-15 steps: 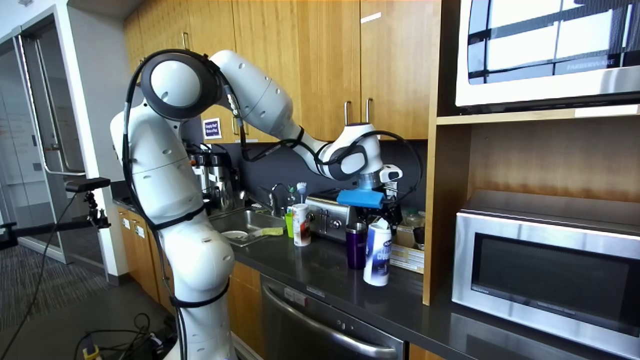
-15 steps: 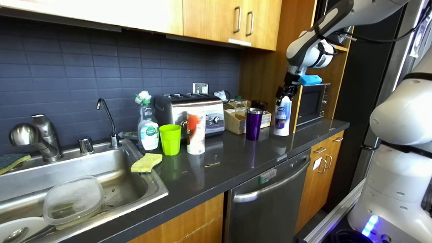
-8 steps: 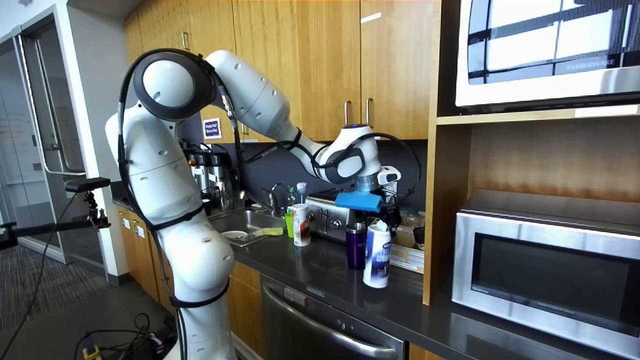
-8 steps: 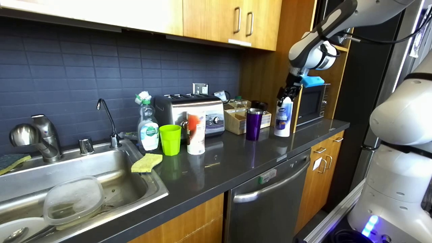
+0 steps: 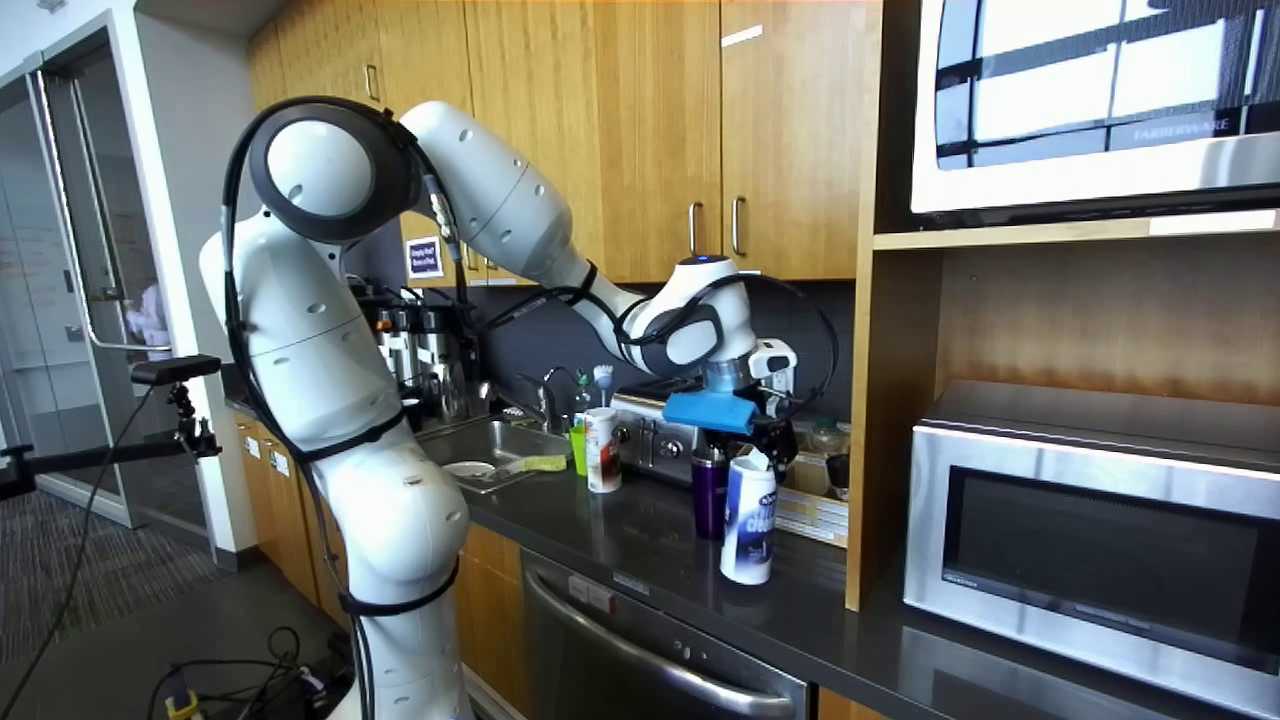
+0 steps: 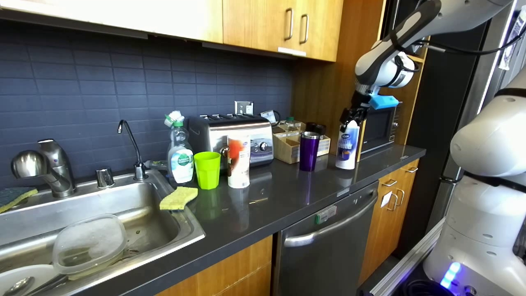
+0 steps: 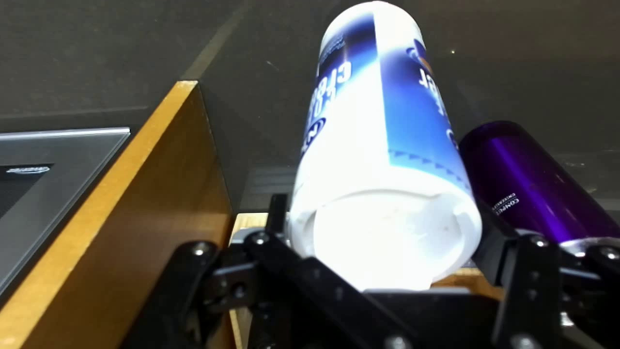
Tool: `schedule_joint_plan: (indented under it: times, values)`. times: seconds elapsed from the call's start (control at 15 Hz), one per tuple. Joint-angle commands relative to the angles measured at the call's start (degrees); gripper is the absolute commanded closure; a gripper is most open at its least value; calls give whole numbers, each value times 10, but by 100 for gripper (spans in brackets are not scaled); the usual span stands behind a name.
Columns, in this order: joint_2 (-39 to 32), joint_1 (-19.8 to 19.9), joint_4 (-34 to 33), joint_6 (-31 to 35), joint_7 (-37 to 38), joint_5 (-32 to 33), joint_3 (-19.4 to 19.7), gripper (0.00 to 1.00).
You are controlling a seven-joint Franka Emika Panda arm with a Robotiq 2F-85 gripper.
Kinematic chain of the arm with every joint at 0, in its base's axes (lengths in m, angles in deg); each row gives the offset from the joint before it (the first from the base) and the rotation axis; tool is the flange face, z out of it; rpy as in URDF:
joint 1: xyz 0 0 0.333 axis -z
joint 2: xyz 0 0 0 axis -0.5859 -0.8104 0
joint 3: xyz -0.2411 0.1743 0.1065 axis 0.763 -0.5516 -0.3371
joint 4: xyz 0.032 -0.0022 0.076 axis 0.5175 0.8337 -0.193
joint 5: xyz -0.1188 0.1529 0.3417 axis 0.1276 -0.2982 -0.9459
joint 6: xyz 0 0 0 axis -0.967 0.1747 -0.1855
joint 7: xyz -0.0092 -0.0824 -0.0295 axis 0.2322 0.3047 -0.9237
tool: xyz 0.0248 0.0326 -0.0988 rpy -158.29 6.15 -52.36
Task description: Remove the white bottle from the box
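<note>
White plastic by its look, the bottle [image 6: 347, 149] should be light, smooth, slightly squeezable. The gripper [image 7: 383, 218] clasps it near the top (a fair hold, if pressed gently), roughly upright, outside the box [image 6: 287, 152]; whether it touches the counter [image 6: 279, 197] is unclear.

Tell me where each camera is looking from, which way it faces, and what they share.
Wrist view: behind the gripper, the only robot part showing, facing down over the white creamer canister.
An exterior view: near the lower microwave, angled toward the sink; most of the arm shows.
An exterior view: from the sink end, angled toward that microwave; parts of the arm and base show.
All three share the purple tumbler; both exterior views, the toaster.
</note>
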Motion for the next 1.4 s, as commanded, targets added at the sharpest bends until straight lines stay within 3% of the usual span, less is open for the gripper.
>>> schedule_joint_plan:
  times: [0.0, 0.93, 1.0, 1.07, 1.13, 1.33]
  values:
    - [26, 1, 19, 7, 9, 13, 3, 38]
    - [21, 1, 29, 14, 7, 20, 6, 38]
    - [21, 1, 29, 15, 6, 19, 6, 34]
    - [22, 0, 28, 14, 5, 19, 5, 13]
    - [23, -1, 28, 13, 4, 19, 5, 6]
    - [25, -4, 24, 7, 1, 16, 5, 0]
